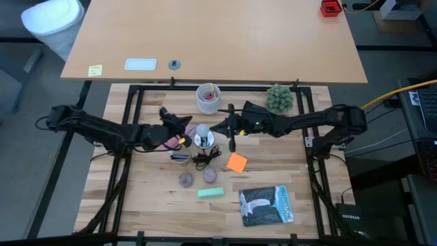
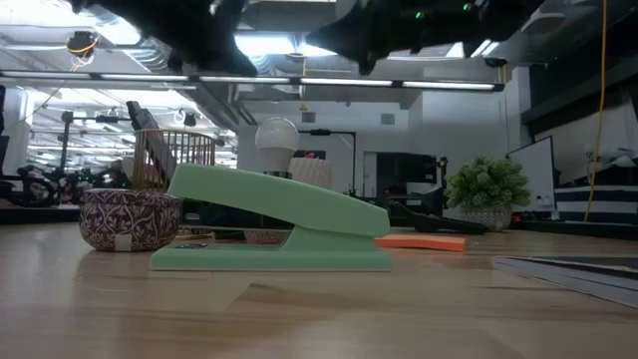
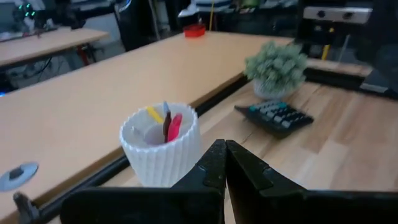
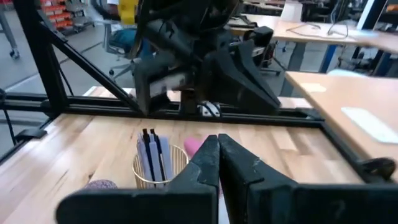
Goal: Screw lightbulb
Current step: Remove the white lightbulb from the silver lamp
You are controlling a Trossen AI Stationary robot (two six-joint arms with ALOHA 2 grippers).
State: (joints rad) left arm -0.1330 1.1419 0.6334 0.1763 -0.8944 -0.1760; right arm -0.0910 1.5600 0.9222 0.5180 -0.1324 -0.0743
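Both pincers are shut tight on nothing: the left pincer point(image 1: 183, 140) and right pincer point(image 1: 220, 128) flank the lightbulb point(image 1: 203, 131), which stands upright between them on the bench point(image 1: 143, 195), near the white pen cup point(image 1: 208, 99).

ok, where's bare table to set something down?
Free: left front, from the stapler to the table's left edge; also right of the sticky pad, above the book. Crowded: centre, around the lightbulb, cord and both shut grippers.
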